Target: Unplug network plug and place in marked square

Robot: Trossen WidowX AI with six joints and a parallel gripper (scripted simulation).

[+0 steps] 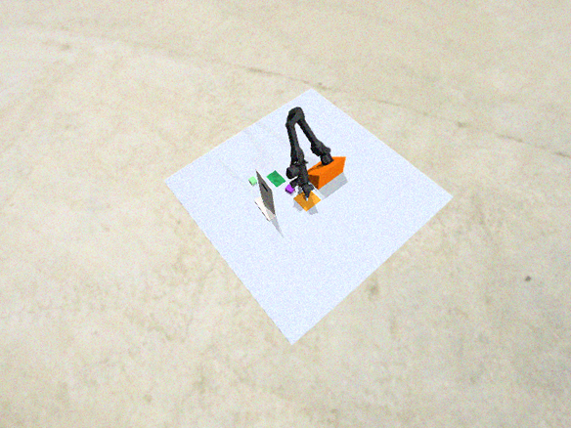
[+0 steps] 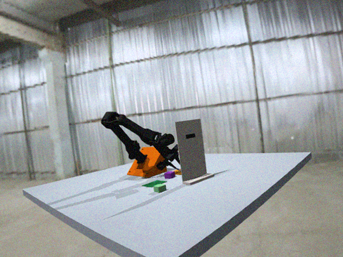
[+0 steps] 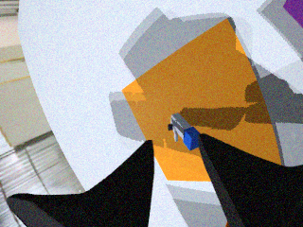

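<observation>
Though pincer (image 1: 306, 196) (image 2: 176, 166) (image 3: 176, 143) is part open, contact w/ plug (image 3: 191, 137) is unclear.

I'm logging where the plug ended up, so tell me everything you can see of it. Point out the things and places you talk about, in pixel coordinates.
The plug (image 3: 186, 132) is a small, elongated piece with a grey body and a blue block at the end nearer the gripper (image 3: 176, 143). A thin pale strip and a tiny dark bit show at its side. It looks like smooth, hard plastic. It is out of the socket and lies over the orange square (image 3: 204, 85), near one edge. The fingers stand apart around its blue end; whether the right-hand one in the wrist view touches it, I cannot tell.
</observation>
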